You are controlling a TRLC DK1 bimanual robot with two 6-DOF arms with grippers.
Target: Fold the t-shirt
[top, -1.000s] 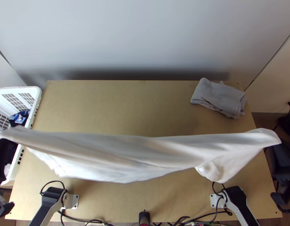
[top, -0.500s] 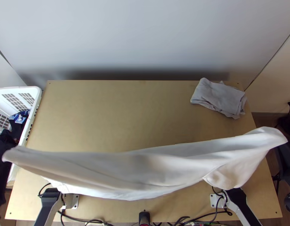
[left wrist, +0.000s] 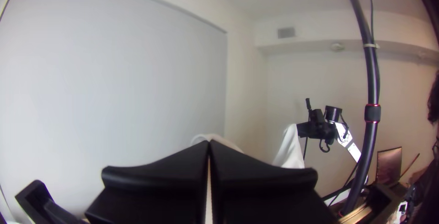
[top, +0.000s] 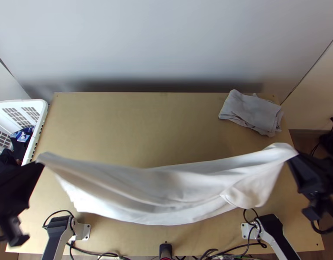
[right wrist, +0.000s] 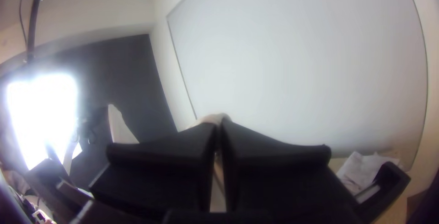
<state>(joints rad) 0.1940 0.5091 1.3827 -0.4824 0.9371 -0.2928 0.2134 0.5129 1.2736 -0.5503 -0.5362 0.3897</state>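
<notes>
Light wooden counter, grey cloth at its far corner

The wooden counter (top: 123, 125) spans most of the frame's middle and lower part, with small dark dots near its corners. Near its upper right corner lies a grey cloth (top: 253, 113), folded into a layered, slightly rumpled bundle, set askew. Along the bottom of the frame, a pale base plate sits at lower left (top: 85, 232) and another at lower right (top: 245, 231), with black cables (top: 233, 249) loosely looped near the edge.
</notes>
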